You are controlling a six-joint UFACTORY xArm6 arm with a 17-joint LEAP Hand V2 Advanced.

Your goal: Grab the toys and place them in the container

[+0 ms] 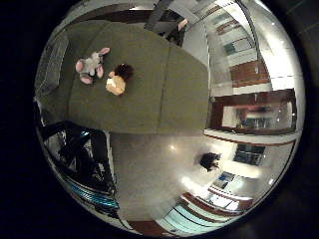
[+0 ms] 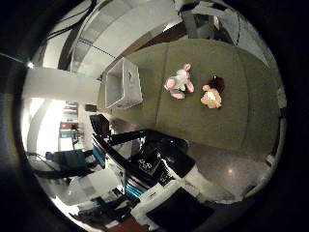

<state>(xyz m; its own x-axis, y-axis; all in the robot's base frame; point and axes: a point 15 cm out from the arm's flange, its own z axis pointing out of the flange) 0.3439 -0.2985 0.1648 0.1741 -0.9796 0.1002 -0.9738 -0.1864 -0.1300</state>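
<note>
1. At the upper left of the thumb side view we see a white container (image 2: 123, 89) on the olive green table (image 2: 203, 121), near the table's edge; its inside looks bare from here.
2. Right of the container, apart from it, we see a grey and pink plush rabbit (image 2: 178, 82) lying on the table cloth, around the upper middle of that view.
3. Just beside the rabbit, further right and not touching it, we see a second soft toy, tan with a dark brown head (image 2: 212, 94), also lying on the table.
4. Both toys are outside the container, and both look small, so the palm is well away from them.
5. At the lower middle of the thumb side view we see black and white parts of the robot (image 2: 169, 169) reaching in from the edge, over the floor beside the table.
6. We cannot tell from either view whether the fingers of the hand are straight or curled; nothing lies close to the palm.
7. In the little finger side view the shiny floor (image 1: 159, 164) fills the lower middle.
</note>
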